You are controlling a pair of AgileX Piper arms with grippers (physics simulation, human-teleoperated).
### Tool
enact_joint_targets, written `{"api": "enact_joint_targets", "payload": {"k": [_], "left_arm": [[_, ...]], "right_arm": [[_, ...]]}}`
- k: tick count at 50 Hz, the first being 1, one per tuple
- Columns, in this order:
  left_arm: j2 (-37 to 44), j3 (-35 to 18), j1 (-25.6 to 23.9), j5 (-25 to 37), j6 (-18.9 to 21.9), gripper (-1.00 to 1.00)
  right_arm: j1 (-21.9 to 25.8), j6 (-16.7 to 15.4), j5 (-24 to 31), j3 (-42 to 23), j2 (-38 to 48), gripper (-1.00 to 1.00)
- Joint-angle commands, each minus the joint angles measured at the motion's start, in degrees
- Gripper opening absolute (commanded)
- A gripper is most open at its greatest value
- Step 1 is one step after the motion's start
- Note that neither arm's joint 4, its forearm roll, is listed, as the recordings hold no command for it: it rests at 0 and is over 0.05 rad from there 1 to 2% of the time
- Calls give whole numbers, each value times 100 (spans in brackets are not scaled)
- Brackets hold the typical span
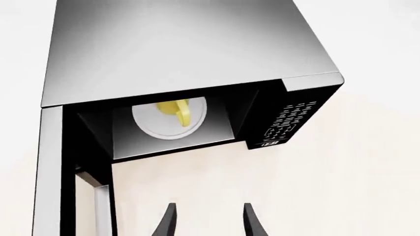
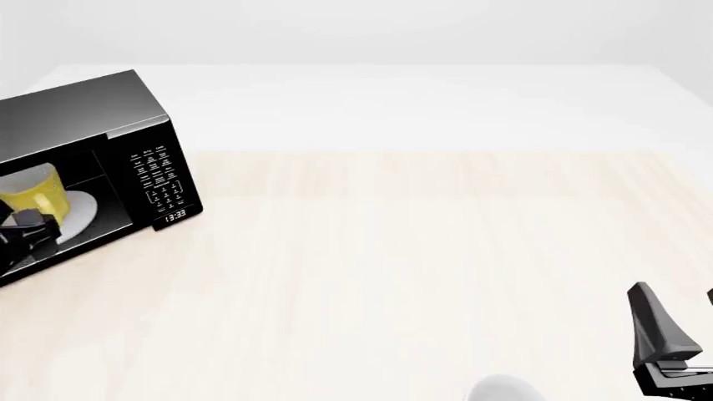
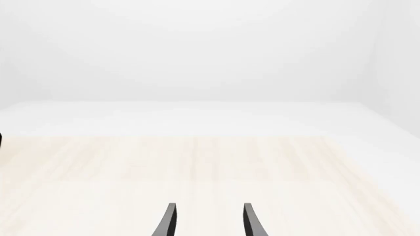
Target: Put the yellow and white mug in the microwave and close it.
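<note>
The black microwave (image 2: 78, 104) stands at the table's left edge with its cavity open. The yellow and white mug (image 2: 32, 194) stands upright on the round white turntable plate (image 2: 80, 214) inside. In the left wrist view the mug (image 1: 178, 110) shows deep in the cavity of the microwave (image 1: 184, 44), and the open door (image 1: 49, 167) stands to one side. My left gripper (image 1: 208, 209) is open and empty, outside the cavity in front of it; it shows dark at the front view's left edge (image 2: 20, 230). My right gripper (image 2: 677, 305) is open and empty at the near right, and its wrist view (image 3: 208, 209) shows only table.
The button panel (image 2: 156, 180) with its clock faces the table's middle. A rounded white object (image 2: 502, 391) shows partly at the near edge, left of the right gripper. Pale wooden table (image 2: 423, 251) stretches between the microwave and the right arm.
</note>
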Motion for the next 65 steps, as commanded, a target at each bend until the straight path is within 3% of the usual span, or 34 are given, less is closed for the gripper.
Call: {"api": "enact_joint_targets", "payload": {"k": [1,16,27,35,56,65], "left_arm": [[-850,-69,-54,700,-63,100],[-2065,-560,-31,1968,-128,100],[-2494,-976,-53,2598,-151,100],[-2756,-1613,-83,3248,-156,100],[-2679,-2839,727,4067,106,100],[-2583,-2998,1109,4197,70,100]], "right_arm": [[0,0,0,0,1,100],[0,0,0,0,1,100],[2,0,0,0,1,100],[1,1,0,0,-1,100],[0,1,0,0,1,100],[0,1,0,0,0,100]]}}
